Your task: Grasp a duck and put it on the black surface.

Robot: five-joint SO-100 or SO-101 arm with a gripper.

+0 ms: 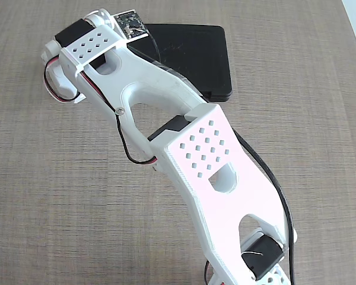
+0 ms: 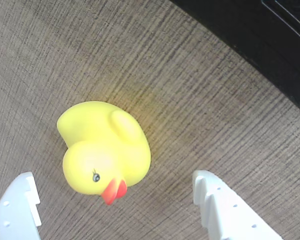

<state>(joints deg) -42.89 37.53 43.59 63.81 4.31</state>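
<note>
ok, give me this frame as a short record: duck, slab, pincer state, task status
duck: yellow duck with a red-orange beak, on the wood-grain table; hidden under the arm in the fixed view
black surface: black slab flat on the table, partly covered by the arm; its dark edge shows top right in the wrist view
pincer: pincer open, white fingertips apart at the bottom of the wrist view, not touching the duck
duck vs pincer: the beak end lies roughly between the tips, the body beyond them
task status: duck not grasped, not on the slab

claw (image 2: pixel 115 200) spread | duck (image 2: pixel 102 150) between tips | table (image 2: pixel 190 115) bare around
</note>
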